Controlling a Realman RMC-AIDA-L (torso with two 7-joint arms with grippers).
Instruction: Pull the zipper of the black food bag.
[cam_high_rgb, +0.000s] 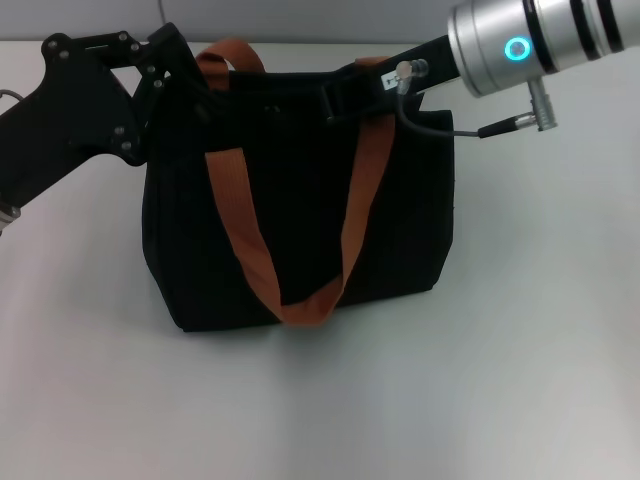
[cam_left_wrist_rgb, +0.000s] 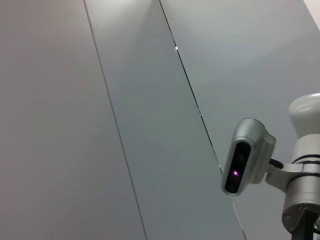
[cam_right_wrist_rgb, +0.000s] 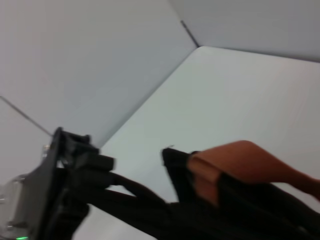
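One black food bag stands mid-counter with two orange handles. The left gripper sits at its far left top corner, the right gripper at the middle of its top. Whether either's jaws are apart cannot be told, and the zipper is hidden.

The head view looks down on the black food bag; the right wrist view skims its top edge closely; the left wrist view faces away, up at wall panels.
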